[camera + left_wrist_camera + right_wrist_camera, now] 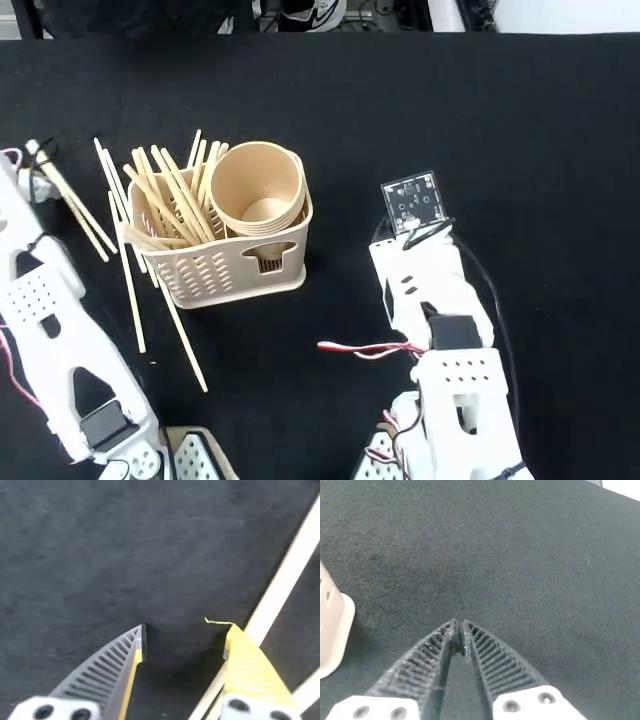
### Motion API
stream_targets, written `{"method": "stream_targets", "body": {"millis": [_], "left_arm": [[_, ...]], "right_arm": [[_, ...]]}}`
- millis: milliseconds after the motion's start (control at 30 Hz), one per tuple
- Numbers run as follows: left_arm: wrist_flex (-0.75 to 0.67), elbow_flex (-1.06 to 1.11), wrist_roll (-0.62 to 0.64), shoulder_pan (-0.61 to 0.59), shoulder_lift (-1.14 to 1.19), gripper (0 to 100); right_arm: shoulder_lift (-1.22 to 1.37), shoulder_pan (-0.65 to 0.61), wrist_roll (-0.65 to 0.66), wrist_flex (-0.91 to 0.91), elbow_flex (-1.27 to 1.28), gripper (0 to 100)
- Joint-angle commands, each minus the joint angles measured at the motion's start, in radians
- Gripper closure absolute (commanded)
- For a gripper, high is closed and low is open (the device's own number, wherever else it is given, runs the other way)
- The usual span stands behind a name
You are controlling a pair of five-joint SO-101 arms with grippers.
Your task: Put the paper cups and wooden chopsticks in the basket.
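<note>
A beige basket (pixel 235 265) stands left of the table's middle. Stacked paper cups (pixel 257 190) sit in its right half, and several wooden chopsticks (pixel 165 200) lean in its left half. More chopsticks (pixel 128 285) lie loose on the black cloth to its left. My left gripper (pixel 185 637) is open low over the cloth at the far left, with one loose chopstick (pixel 287 572) running under its yellow finger (pixel 247 662). Nothing lies between its fingers. My right gripper (pixel 458 628) is shut and empty, right of the basket's corner (pixel 332 630).
The table is covered in black cloth. The left arm (pixel 45 310) runs along the left edge and the right arm (pixel 440 320) rises from the front right. Open cloth lies behind and to the right of the basket.
</note>
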Motion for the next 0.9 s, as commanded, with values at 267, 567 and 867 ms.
{"method": "stream_targets", "body": {"millis": [267,567,867], "left_arm": [[0.061,-0.142,0.005,0.067,-0.080,73],[-0.011,-0.134,0.009,0.150,-0.135,73],[-0.215,0.033,0.011,0.131,-0.034,73]], "right_arm": [[-0.010,0.008,0.006,-0.018,-0.015,98.5],[-0.010,0.006,0.006,-0.018,-0.013,98.5],[-0.010,0.005,0.006,-0.018,-0.013,98.5]]}}
